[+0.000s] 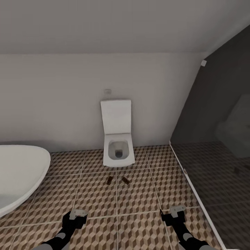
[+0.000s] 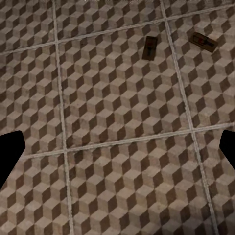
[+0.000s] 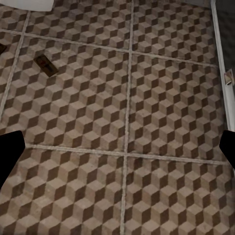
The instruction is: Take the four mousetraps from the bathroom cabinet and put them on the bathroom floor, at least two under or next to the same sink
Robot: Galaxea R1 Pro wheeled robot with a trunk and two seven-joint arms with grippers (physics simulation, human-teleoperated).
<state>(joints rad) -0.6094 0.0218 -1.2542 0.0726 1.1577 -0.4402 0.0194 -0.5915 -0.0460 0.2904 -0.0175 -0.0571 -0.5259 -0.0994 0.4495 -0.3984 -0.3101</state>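
Traps: two small brown mousetraps lie flat on the floor in front of the toilet, near each other but not touching; the left trap points roughly toward the toilet, the right trap lies turned at an angle
Trap tiles: a pale grout line runs between the two, so each sits on its own tile
Left wrist view: both traps show on the cube-pattern tiles, well ahead of the fingers
Right wrist view: one trap lies angled on the tiles near a grout line; a dark scrap at the picture's edge beside it is too cut off to name
Left hand: low over the floor, short of the traps and to their left; fingers spread, nothing between them
Left fingers: dark tips at both edges of the wrist view, bare tile between
Right hand: low over the floor, short of the traps and to their right, near the shower's white threshold strip; fingers spread, holding nothing
Toilet: white, lid up, against the pale back wall
Tub: white curved rim at the left, on the same tiled floor
Shower: dark glass and dark floor at the right, beyond the strip
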